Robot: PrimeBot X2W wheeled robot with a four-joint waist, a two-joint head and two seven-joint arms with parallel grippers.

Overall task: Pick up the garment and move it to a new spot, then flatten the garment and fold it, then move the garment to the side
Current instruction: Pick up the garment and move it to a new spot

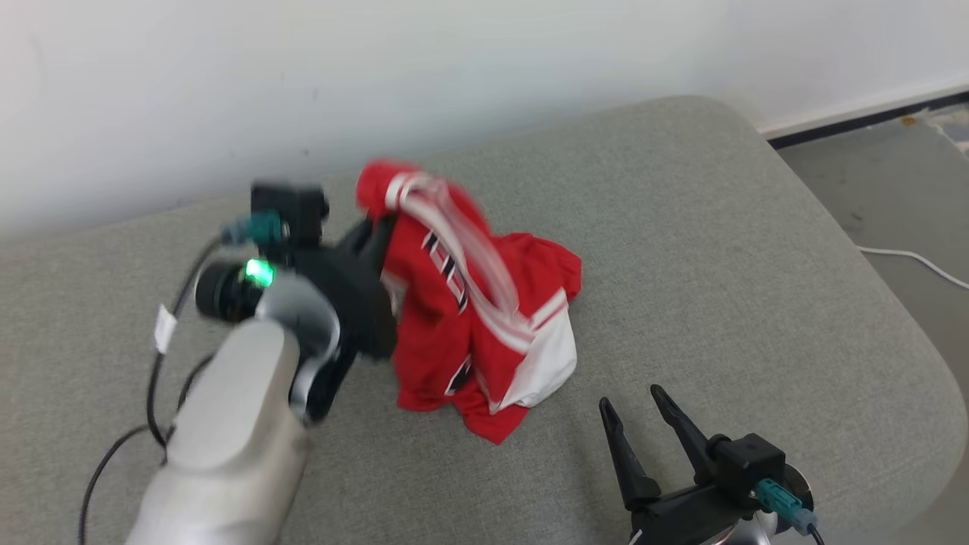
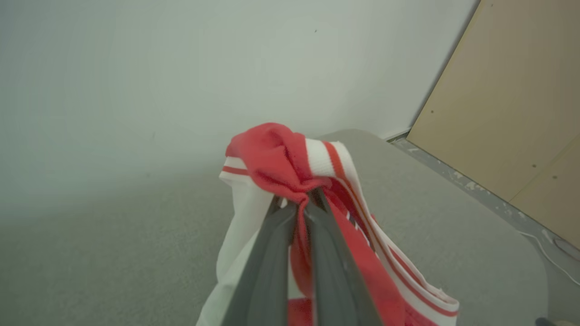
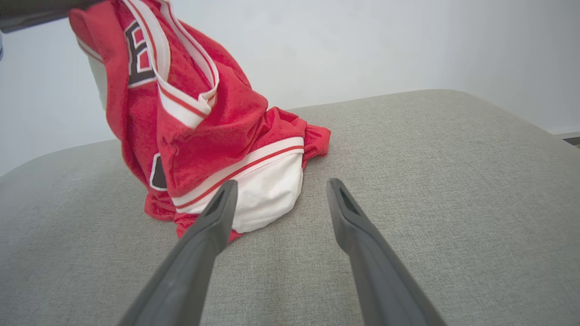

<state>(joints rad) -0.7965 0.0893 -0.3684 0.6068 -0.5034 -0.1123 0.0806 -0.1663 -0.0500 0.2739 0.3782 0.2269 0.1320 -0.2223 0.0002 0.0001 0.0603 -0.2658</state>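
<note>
Backdrop is a plain white wall (image 1: pixel 227 76), and in front of it sits a big grey fabric cushion (image 1: pixel 719 250) with rounded corners, sofa-seat kind of thing. Off its right edge there's a strip of grey floor (image 1: pixel 893 189) with a thin white cable (image 1: pixel 908 257) lying on it, and the left wrist view also catches a tan panel (image 2: pixel 507 113) standing against the wall on that side.

The red and white jersey (image 1: pixel 469 318), black lettering with white outlines on the front, is roughly mid-cushion towards the wall. It's half lifted: the top bunch hangs up in the air while the lower part, white panel and red hem, sits crumpled on the cushion.

The left gripper (image 2: pixel 299 201) has it. Its two dark fingers are pinched right together on a wad of red cloth near a striped white edge, and the rest of the jersey drapes down either side of them. The head view is a bit motion-blurred around that arm, green light showing on the wrist.

The right gripper (image 1: pixel 629 396) is low at the near right, fingers spread wide apart with nothing between them. It's just above the cushion, close to the jersey's white panel but not touching it
</note>
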